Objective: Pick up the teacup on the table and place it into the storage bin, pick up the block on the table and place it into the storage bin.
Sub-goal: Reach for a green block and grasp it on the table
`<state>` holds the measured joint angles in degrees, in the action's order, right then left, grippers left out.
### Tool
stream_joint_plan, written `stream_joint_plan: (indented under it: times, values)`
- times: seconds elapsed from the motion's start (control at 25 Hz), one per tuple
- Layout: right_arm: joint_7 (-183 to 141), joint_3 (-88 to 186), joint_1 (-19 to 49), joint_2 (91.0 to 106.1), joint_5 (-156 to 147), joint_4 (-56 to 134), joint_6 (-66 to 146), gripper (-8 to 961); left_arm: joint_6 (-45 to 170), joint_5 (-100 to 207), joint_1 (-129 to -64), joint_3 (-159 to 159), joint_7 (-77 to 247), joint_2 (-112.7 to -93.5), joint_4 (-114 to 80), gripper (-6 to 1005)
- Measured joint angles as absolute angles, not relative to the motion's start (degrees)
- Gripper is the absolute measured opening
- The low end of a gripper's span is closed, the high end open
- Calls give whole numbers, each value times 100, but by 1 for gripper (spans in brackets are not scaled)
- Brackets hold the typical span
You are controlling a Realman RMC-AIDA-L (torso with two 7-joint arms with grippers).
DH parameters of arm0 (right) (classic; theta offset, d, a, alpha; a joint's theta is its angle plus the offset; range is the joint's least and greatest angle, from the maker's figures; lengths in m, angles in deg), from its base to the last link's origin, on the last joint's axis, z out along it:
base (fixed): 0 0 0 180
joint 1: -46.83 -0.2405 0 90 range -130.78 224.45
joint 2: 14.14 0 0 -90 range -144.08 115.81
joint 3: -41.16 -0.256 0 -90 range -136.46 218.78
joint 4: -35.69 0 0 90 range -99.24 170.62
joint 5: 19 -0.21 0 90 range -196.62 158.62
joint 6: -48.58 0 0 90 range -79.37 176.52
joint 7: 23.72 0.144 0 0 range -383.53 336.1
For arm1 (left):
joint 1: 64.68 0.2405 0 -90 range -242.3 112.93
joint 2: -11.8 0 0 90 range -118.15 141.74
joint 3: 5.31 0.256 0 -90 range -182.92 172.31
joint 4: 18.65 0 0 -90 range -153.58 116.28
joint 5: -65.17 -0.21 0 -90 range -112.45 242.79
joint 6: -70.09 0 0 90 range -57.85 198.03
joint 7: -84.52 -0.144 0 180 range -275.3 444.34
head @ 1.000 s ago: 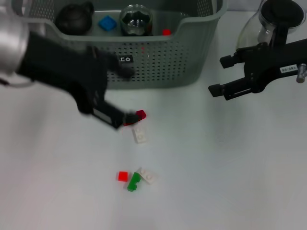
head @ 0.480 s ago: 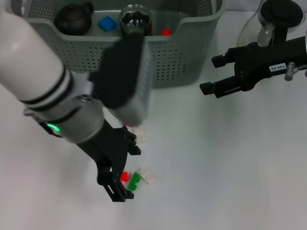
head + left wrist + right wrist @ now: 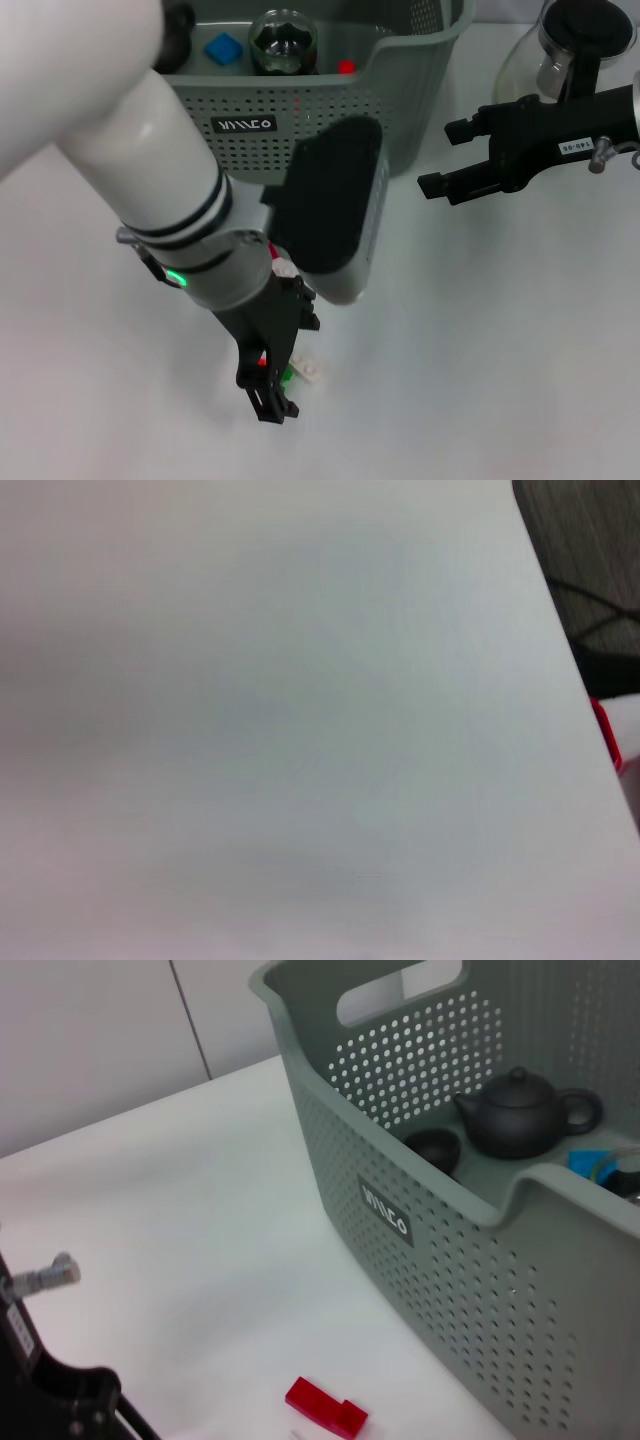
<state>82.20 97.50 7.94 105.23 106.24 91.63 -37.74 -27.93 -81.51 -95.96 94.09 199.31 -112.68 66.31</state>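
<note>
Left gripper (image 3: pixel 268 372): down at the white table (image 3: pixel 480 330), its black fingers spread around the small cluster of blocks near the front; jaws look parted, with nothing clamped that I can see.
Target block: the red block (image 3: pixel 262 362) and green block (image 3: pixel 287 374) show only as slivers between the fingers, with a white block (image 3: pixel 311 371) touching them on the right. Which one the fingers straddle I cannot tell.
Right gripper (image 3: pixel 452 158): hangs over the table to the right of the storage bin (image 3: pixel 330 120), fingers apart and empty, apparently idle.
Storage bin contents: dark teapot (image 3: pixel 520 1115), small dark cup (image 3: pixel 432 1147), a blue block (image 3: pixel 223 47), a small red piece (image 3: pixel 346 67) and a glass cup (image 3: pixel 284 38).
Stray block: one more red block (image 3: pixel 325 1406) lies on the table in front of the bin.
Risk: the pieces sit touching, so closing may pinch two at once, or nudge the neighbours aside and lose the grip.
Risk: the forearm hides most of the cluster, so finger alignment is hard to judge.
</note>
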Motion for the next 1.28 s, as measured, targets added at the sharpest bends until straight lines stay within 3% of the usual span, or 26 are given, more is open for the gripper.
stream_joint_plan:
  times: [0.76,1.28]
  values:
    - [8166,9741,817,10504,10624,9159,-3725,934,-2227,-8327,-9572,9774,20099,-11274,6103,946]
    - [8137,9740,842,10495,10617,9144,-3729,933,-2009,-8342,-9570,9930,20265,-11274,5948,883]
